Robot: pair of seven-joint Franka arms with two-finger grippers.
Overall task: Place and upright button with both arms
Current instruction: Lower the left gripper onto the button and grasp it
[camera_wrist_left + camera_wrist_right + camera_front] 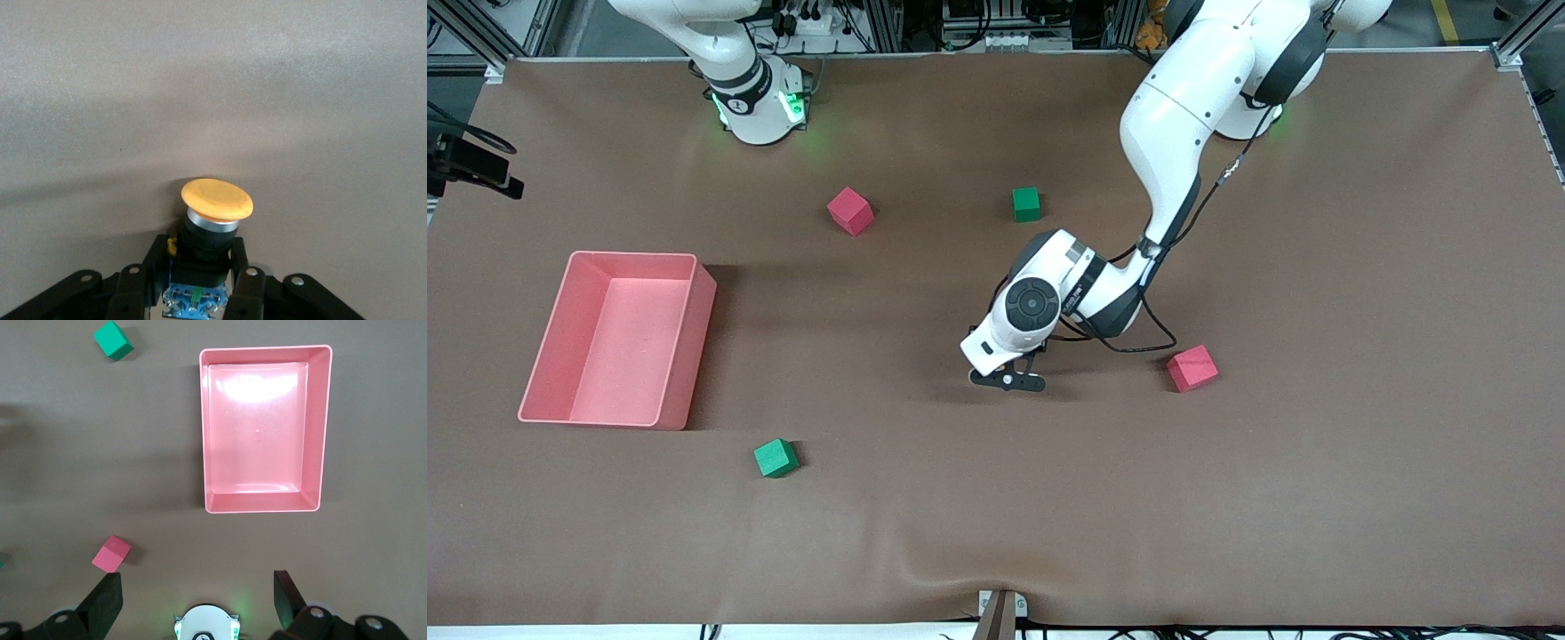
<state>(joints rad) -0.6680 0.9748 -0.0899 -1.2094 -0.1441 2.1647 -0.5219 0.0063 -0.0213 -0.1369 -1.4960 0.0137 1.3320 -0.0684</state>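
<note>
The button point(217, 199) has a round orange cap, a black body and a bluish base. My left gripper point(203, 267) is shut on its black body, one finger on each side, with the cap pointing away from the wrist, close over the brown mat. In the front view my left gripper point(1009, 378) is low over the middle of the table and the hand hides the button. My right gripper point(198, 595) stands open and empty, high over its own green-lit base point(207, 625).
A pink bin point(694, 338) stands toward the right arm's end, also in the right wrist view as pink bin point(325, 427). A red cube point(1192, 368) lies beside the left hand. Another red cube point(850, 211) and two green cubes point(1026, 204) point(775, 458) are scattered about.
</note>
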